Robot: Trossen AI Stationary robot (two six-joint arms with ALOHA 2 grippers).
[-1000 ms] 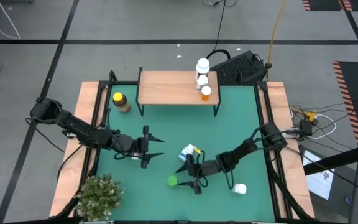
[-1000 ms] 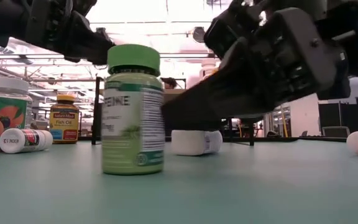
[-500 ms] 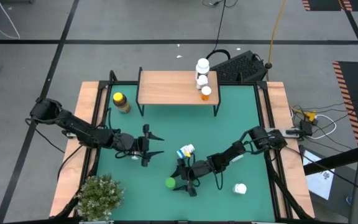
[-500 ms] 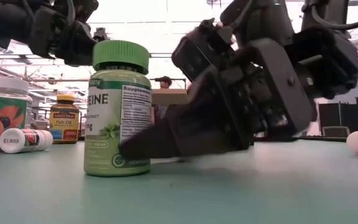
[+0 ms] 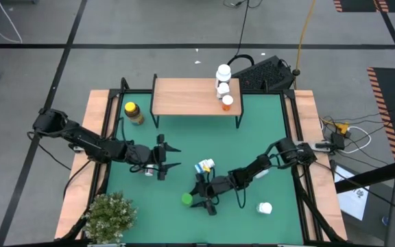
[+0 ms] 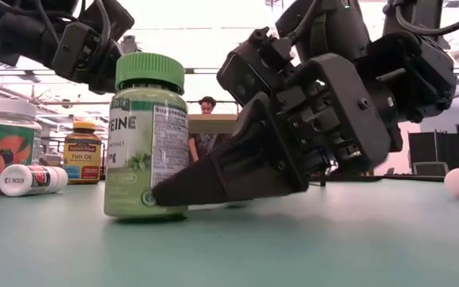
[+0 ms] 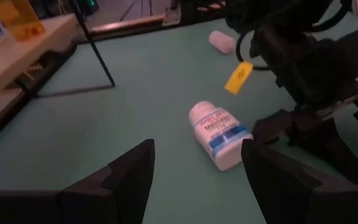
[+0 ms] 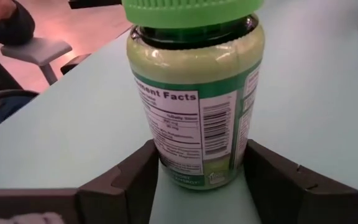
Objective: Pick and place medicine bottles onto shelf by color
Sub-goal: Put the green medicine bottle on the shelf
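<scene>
The right pincer [image 8: 194, 177] straddles the upright green bottle [image 8: 194, 93] near the surface's front edge, fingers touching its sides but the grip unconfirmed, low for stability. The left pincer [image 7: 194, 177] waits open, facing a fallen blue-white bottle [image 7: 219, 134]. The shelf [image 5: 194, 96] stands well apart.

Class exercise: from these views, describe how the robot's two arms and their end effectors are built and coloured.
Both arms are dark and jointed, with thin black cables running along them. The left end effector and right end effector each have two black, wedge-shaped fingers with angular, faceted surfaces. A small yellow tag hangs on the right arm.
</scene>
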